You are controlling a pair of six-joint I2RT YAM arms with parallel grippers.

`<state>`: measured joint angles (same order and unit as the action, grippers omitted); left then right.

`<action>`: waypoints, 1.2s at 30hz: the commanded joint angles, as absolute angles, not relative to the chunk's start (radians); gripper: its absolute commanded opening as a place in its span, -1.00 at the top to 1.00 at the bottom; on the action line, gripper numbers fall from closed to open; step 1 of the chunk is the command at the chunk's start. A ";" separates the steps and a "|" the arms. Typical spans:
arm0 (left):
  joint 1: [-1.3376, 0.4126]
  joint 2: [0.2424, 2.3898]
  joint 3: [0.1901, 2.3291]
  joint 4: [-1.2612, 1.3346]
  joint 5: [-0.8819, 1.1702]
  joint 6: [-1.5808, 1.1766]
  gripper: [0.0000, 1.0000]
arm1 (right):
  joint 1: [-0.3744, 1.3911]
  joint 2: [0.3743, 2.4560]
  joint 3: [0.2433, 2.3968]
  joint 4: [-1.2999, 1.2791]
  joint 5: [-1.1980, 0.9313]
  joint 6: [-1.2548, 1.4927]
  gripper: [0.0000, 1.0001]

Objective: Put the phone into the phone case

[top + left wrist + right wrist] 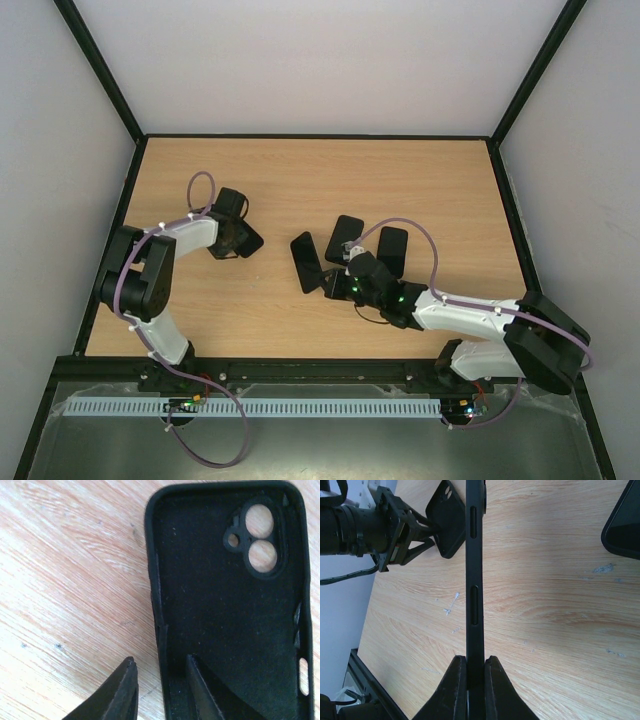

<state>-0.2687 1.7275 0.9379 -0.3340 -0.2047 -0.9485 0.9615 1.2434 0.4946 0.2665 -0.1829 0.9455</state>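
Note:
The black phone case [225, 610] lies inside-up on the wooden table, its camera cut-outs at the far end. My left gripper [160, 659] straddles the case's left wall, one finger on the table outside and one inside the case. A gap shows on both sides of the wall, so the jaws are open. From above, the case [247, 240] sits at the left gripper [232, 232]. My right gripper [475, 658] is shut on the black phone [474, 580] and holds it edge-on above the table. In the top view the phone [305, 262] stands near the table's middle.
Two more flat black slabs lie behind the right gripper, one [347, 235] beside the other [392, 250]; a corner of one [625, 525] shows in the right wrist view. Bare wood lies between the case and the phone. Black frame rails edge the table.

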 commanded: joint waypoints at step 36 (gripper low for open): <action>-0.783 1.490 0.743 -0.356 -0.046 -1.091 0.95 | 0.960 0.966 0.420 0.174 0.016 1.007 0.95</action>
<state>-0.7555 1.5105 0.7624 -0.3923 -0.0673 -1.0317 0.9615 0.9615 0.4210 0.0994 0.0101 0.9951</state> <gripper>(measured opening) 0.026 0.046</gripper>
